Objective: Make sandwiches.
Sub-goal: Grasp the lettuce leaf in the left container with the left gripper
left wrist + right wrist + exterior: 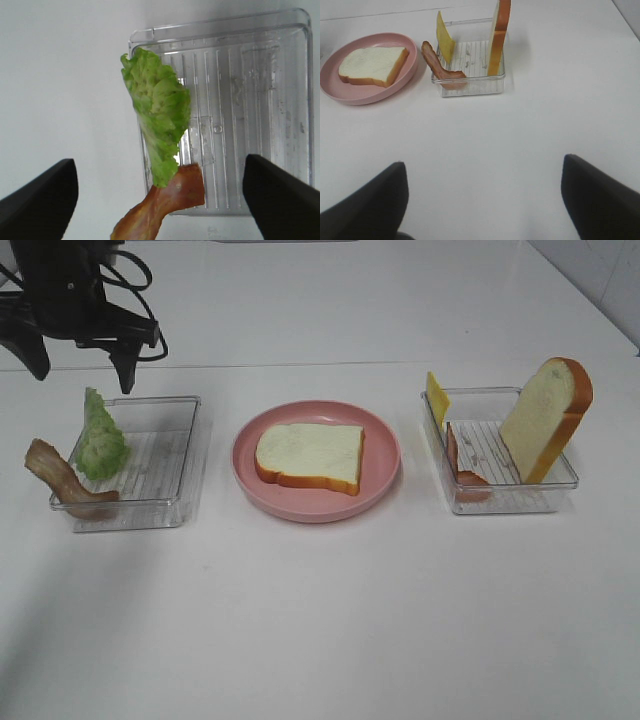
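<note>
One white bread slice (310, 457) lies flat on the pink plate (248, 450) at the table's middle. Ruffled green lettuce (100, 435) leans on the left edge of the left clear tray (160, 455), and a bacon strip (65, 480) hangs over that same edge. My left gripper (82, 368) hovers open above and behind them; its wrist view shows the lettuce (157, 112) and bacon (165, 200) below its spread fingers. In the right tray (500, 495) stand a second bread slice (545, 420), a yellow cheese slice (437, 397) and another bacon strip (465, 465). My right gripper (482, 164) is open, short of that tray (470, 85), with nothing in it.
The table is white, with a seam running across behind the trays. The left arm's black body and cables (80, 290) fill the far left corner. A tiled wall shows at the far right. In the right wrist view the plate (330, 82) sits beside the tray.
</note>
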Available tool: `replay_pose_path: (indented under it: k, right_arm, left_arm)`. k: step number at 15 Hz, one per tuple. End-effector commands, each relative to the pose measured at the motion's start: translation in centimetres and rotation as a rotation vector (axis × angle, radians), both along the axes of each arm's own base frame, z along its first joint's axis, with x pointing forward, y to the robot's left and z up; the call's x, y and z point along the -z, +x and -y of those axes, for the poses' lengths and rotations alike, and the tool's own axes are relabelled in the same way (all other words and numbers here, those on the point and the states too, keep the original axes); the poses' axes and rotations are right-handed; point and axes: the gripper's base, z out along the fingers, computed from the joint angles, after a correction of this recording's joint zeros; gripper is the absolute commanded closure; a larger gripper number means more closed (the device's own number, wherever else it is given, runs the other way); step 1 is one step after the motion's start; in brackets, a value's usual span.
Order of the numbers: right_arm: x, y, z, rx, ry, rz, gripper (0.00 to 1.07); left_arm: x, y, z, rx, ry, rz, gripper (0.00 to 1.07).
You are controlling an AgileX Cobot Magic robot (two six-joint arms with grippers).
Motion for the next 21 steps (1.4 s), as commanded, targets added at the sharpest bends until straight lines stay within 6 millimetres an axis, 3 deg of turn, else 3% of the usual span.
replay_pose_path:
  k: [1,4,7,13,19,20,21]
  right_arm:
    - [0.0,-0.1,0.0,0.002,0.003,0.020,0.29]
    - [0.0,-0.1,0.0,0.002,0.003,0.020,0.29]
    - [0.0,-0.1,0.0,0.002,0.003,0.020,0.29]
    - [0.0,-0.1,0.0,0.002,0.003,0.020,0.29]
    - [0.0,-0.1,0.0,0.002,0.003,0.020,0.29]
    - [0.0,-0.1,0.0,0.002,0.003,0.020,0.29]
    - [0.0,-0.1,0.0,0.002,0.003,0.020,0.29]
  left_arm:
    - [2.4,-0.2,-0.4,-0.021,0.042,-0.106,0.22]
    - [3.7,0.1,-0.3,-0.017,0.053,-0.121,0.22]
    - [4.8,0.4,-0.6,-0.008,0.099,-0.136,0.35]
    - [5.3,0.5,-0.7,-0.005,0.113,-0.142,0.39]
    - [5.2,0.5,-1.0,0.000,0.147,-0.142,0.89]
    - [5.2,0.4,-1.1,-0.002,0.154,-0.150,1.06]
    - [5.1,0.4,-1.1,0.000,0.155,-0.149,1.07]
